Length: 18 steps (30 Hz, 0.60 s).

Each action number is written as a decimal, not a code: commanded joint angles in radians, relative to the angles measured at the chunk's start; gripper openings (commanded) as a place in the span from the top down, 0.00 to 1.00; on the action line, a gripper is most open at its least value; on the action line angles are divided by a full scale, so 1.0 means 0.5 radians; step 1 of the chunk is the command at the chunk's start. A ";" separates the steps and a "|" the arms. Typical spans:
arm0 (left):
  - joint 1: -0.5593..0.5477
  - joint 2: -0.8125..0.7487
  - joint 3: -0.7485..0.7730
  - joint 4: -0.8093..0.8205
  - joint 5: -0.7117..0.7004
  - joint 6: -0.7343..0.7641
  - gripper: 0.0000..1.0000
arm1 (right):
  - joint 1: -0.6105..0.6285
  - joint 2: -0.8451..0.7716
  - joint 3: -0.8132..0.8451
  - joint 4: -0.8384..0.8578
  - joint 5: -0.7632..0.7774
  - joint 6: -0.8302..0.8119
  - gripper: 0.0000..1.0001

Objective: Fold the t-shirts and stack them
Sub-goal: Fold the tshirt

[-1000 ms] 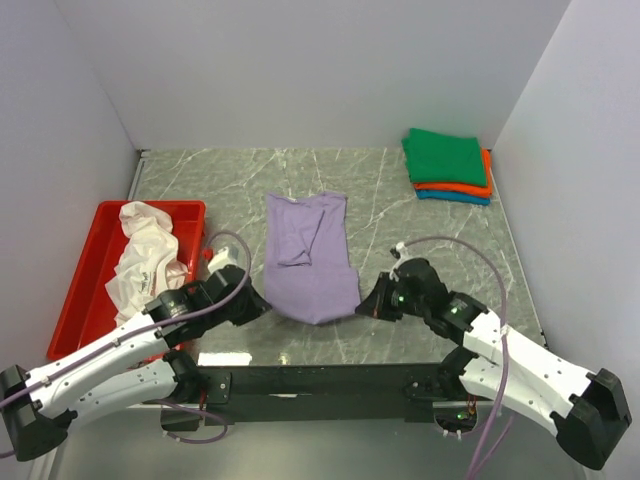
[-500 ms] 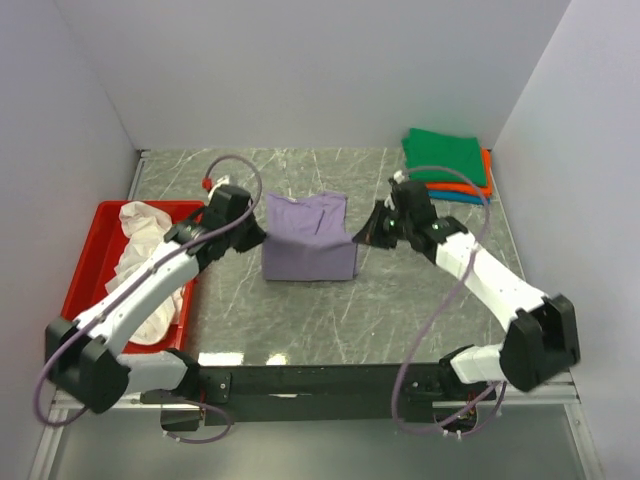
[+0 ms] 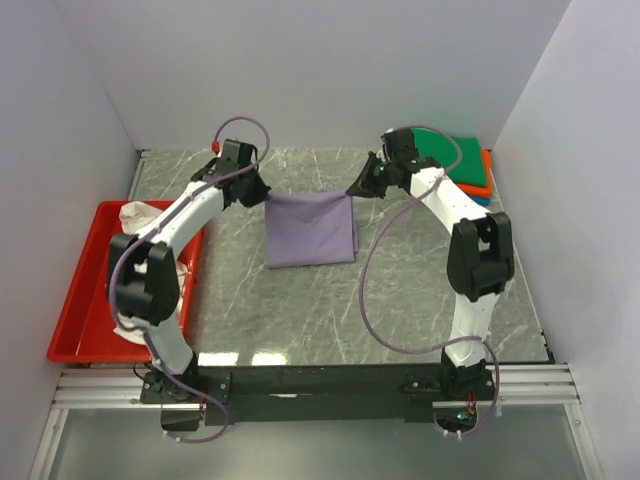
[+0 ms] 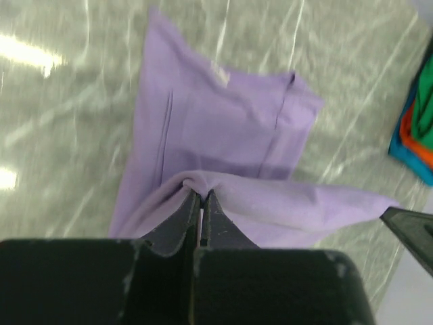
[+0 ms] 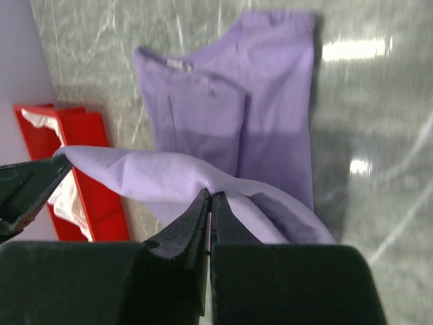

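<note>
The lavender t-shirt (image 3: 310, 228) lies mid-table, folded over on itself. My left gripper (image 3: 262, 193) is shut on its far left corner and my right gripper (image 3: 352, 190) is shut on its far right corner, holding that edge taut and slightly raised. Both wrist views show the pinched cloth: left gripper (image 4: 201, 193), right gripper (image 5: 210, 194), with the rest of the lavender t-shirt (image 4: 223, 122) (image 5: 270, 115) flat below. A white t-shirt (image 3: 140, 220) lies crumpled in the red tray (image 3: 90, 270). Green (image 3: 450, 155), orange (image 3: 486, 172) and teal (image 3: 484, 199) t-shirts sit stacked at the far right.
The grey marble table (image 3: 420, 290) is walled in on three sides by pale panels. The red tray also shows in the right wrist view (image 5: 95, 169). The folded stack shows at the right edge of the left wrist view (image 4: 416, 128).
Both grippers have carried the shirt's near hem away from me to the far edge, folding the lavender shirt in half. Both arms are now stretched far out.
</note>
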<state>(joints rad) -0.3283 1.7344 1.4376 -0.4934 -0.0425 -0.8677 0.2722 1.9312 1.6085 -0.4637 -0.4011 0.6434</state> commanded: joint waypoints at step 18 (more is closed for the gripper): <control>0.184 0.103 -0.006 0.278 0.272 0.060 0.17 | -0.050 0.338 0.355 -0.131 0.139 -0.394 0.47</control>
<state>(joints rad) -0.1844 1.9011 1.4994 -0.4011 0.0875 -0.8261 0.2478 2.1647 1.8408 -0.5488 -0.3756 0.5129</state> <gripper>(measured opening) 0.838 0.534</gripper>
